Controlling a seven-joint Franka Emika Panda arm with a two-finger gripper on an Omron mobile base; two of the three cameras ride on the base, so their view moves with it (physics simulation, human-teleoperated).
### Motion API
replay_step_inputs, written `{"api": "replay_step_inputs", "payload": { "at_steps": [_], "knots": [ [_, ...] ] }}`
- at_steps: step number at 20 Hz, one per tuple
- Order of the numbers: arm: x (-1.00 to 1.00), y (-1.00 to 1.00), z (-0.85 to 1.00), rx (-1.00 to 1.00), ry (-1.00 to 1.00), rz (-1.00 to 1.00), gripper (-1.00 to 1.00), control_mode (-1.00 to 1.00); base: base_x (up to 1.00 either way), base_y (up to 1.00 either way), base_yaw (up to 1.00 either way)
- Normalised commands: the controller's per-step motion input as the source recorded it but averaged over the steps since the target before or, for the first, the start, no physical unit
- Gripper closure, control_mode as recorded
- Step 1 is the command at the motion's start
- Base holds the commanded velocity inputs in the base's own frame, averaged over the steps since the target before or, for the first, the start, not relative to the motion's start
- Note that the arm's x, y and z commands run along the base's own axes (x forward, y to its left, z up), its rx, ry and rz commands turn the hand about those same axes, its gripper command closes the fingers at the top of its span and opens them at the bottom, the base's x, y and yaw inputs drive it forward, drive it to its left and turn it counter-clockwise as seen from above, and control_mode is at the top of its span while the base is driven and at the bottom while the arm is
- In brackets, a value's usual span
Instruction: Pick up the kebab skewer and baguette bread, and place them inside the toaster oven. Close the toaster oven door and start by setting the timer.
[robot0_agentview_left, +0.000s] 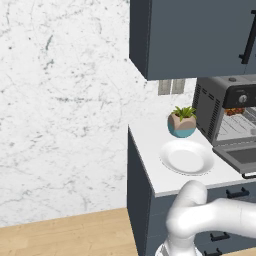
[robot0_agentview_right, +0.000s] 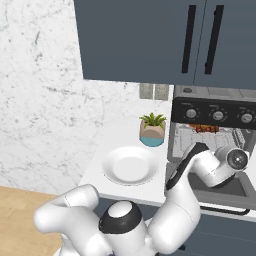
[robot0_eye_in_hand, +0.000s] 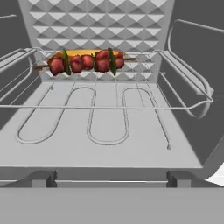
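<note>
The toaster oven (robot0_agentview_right: 212, 112) stands open beside an empty white plate (robot0_agentview_right: 130, 166) and potted plant (robot0_agentview_right: 152, 129).

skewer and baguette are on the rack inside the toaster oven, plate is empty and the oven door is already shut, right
Not quite: the toaster oven door is open, folded down, as the left base view shows. The kebab skewer and baguette bread do lie on the rack, and the plate is empty.

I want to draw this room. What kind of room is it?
It looks like a kitchen. There's a toaster oven on a white counter, with a kebab skewer on its rack, a white plate, and dark blue-grey cabinets up on the wall.
</note>
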Motion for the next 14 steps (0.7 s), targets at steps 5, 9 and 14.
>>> {"api": "replay_step_inputs", "payload": {
  "at_steps": [5, 9, 14],
  "knots": [
    [-0.57, -0.11, 0.0, 0.0, 0.1, 0.0, -1.0, -1.0, 0.0, 0.0, 0.0],
    [-0.66, -0.05, -0.11, 0.0, 0.05, 0.01, -1.0, -1.0, 0.0, 0.0, 0.0],
    [-0.68, 0.0, -0.24, 0.0, 0.03, 0.02, -1.0, -1.0, 0.0, 0.0, 0.0]
  ]
}}
